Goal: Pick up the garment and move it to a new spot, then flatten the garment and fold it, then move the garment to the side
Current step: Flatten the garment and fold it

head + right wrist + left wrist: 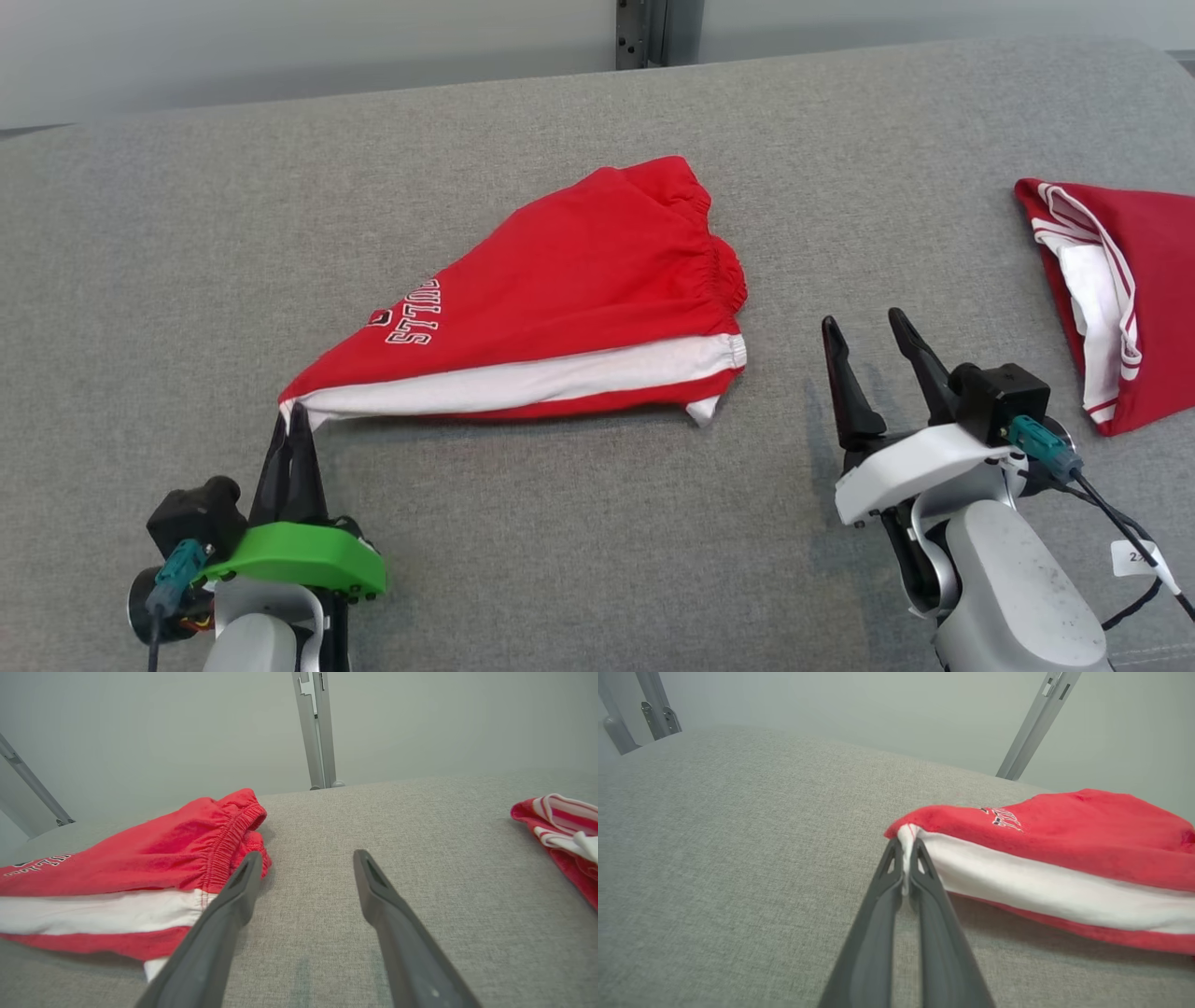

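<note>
At the lower left of the head view, the left gripper [295, 413] is clamped shut on the pointed near corner of the red shorts [579, 280]. In the left wrist view, a sliver of white hem is nipped between the fingertips [896, 851]. At the lower right, the right gripper [864, 319] stands spread wide with nothing in it. It sits just beside the waistband end of the shorts without touching them.

The shorts lie mid-frame on the grey padded surface [560, 523], bunched into a wedge with a white stripe along the near edge. I'd say the pick-up is only starting. The pinch looks thin, so a slow, low lift would test whether it holds before any carrying. The free gripper would do well to take the near waistband corner, where a white tab sticks out. With both ends shared, the cloth could hang straight and be laid down flat rather than dragged into more creases.

White block lettering [414, 313] with dark outlines sits near the held corner, upside down from the head view. It seems to end in "ULLS", with a small emblem beside it that is too small to make out. A white tag [1134, 557] on the right arm's cable starts with a "2", and the rest is cut off.

Further off, at the right edge, a second red-and-white garment [1139, 280] lies well apart.
</note>
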Controlling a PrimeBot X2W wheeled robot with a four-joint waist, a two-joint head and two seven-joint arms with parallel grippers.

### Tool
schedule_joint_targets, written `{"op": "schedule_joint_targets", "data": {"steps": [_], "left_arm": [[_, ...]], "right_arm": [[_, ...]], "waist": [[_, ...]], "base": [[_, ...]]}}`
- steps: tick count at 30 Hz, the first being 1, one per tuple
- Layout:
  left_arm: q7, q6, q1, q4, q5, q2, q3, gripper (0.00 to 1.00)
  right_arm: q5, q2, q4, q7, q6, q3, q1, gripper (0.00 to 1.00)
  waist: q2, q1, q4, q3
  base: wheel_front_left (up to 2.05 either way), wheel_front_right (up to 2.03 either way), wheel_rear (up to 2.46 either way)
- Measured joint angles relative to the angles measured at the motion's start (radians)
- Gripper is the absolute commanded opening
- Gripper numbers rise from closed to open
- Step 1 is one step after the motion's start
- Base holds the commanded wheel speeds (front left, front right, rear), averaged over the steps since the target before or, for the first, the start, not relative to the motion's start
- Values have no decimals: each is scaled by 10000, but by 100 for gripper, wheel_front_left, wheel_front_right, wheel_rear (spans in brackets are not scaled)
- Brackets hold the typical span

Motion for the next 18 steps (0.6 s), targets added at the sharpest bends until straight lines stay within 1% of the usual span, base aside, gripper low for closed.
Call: {"op": "schedule_joint_targets", "data": {"steps": [3, 4, 5, 6, 9, 13, 18], "left_arm": [[0, 0, 67, 433, 291, 0, 182, 0], [0, 38, 74, 566, 322, -2, 255, 37], [2, 58, 75, 660, 439, 0, 311, 96], [0, 117, 77, 715, 477, -2, 387, 100], [2, 309, 89, 575, 669, -2, 512, 100], [0, 610, 204, -228, 1053, -4, 744, 100], [0, 640, 449, -708, 1565, 2, 740, 100]], "right_arm": [[2, -2, 17, 0, 0, 79, 3, 100], [2, 0, 17, 0, 0, 100, 3, 100], [4, 0, 15, 0, 0, 111, 3, 100], [4, -2, 12, 0, 0, 123, 3, 100], [-8, -2, -35, 0, 0, 119, 5, 100], [-73, -4, -188, 0, 0, 10, 64, 100], [-102, -4, -374, 0, 0, -12, 212, 100]], "waist": [[0, 0, 10, -24], [0, 0, -3, -21], [0, 0, -15, -21], [0, 0, -30, -22], [0, 0, -77, -47], [0, 0, -133, -144], [0, 0, -167, -370]], "base": [[0, 0, 0], [0, 0, 0], [0, 0, 0], [0, 0, 0], [0, 0, 0], [0, 0, 0], [0, 0, 0]]}}
